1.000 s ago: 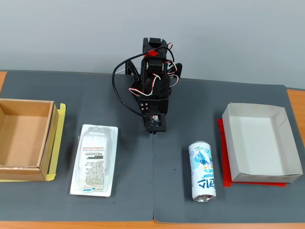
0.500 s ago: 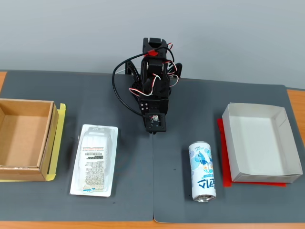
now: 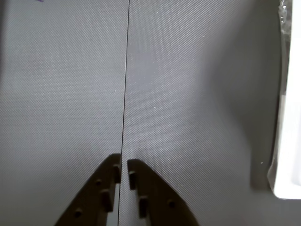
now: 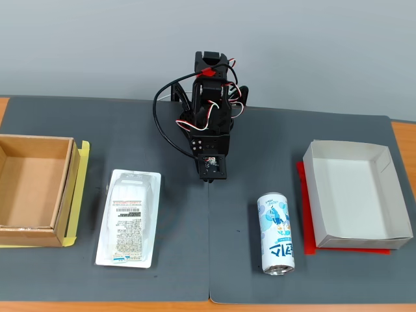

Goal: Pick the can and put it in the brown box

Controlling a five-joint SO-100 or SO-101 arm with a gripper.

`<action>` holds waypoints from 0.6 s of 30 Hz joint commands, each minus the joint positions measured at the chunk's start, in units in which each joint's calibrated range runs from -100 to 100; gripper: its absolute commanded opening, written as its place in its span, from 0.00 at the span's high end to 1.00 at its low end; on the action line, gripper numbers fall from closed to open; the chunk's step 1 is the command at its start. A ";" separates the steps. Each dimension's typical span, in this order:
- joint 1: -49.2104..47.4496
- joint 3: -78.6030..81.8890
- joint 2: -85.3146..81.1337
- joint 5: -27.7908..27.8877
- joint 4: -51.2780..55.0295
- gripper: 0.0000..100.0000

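Note:
The can (image 4: 275,233) lies on its side on the dark mat at the front right of the fixed view, white with light-blue graphics, its silver end toward the front. The brown box (image 4: 13,227) stands open at the far left edge. My gripper (image 4: 208,181) hangs folded near the arm's base at the middle of the mat, pointing down, well apart from both. In the wrist view the gripper (image 3: 123,164) has its two dark fingers almost touching over the mat seam, with nothing between them. The can and the brown box are out of the wrist view.
A flat white blister package (image 4: 129,218) lies between the arm and the brown box; its edge shows in the wrist view (image 3: 287,141). A white rectangular box (image 4: 383,195) on a red sheet stands at the right. A seam (image 3: 126,70) runs down the mat.

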 commanded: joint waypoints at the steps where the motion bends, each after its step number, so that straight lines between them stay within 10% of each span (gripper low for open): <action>1: 0.18 -3.25 -0.34 0.07 -0.07 0.98; 18: 0.02 -21.44 11.44 0.23 -5.18 0.98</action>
